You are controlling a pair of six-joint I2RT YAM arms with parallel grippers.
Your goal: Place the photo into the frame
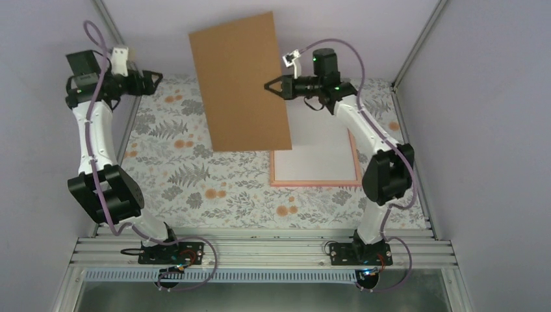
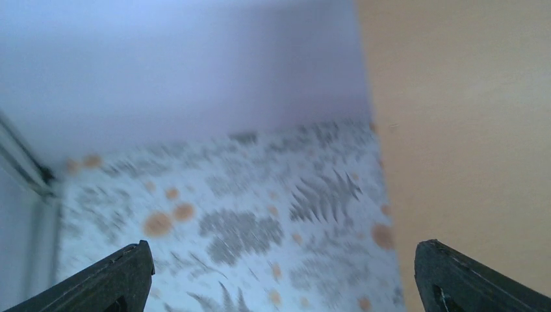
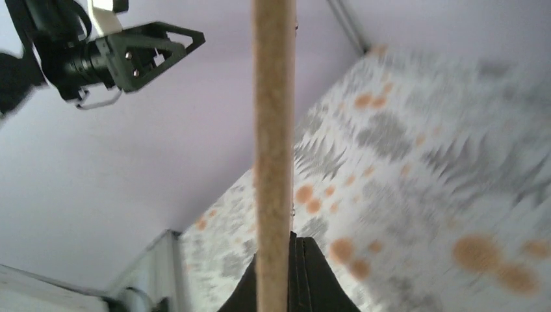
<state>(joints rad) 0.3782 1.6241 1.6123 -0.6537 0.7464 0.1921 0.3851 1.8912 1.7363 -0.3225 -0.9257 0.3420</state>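
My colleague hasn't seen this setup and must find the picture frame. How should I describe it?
On the floral table cover, look at the right half. The frame lies flat there, its far-left part hidden behind the brown board that the right gripper holds in the air. It alone has a thin pink edge around a white inside.

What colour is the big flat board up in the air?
The board is plain brown; the top view shows it best.
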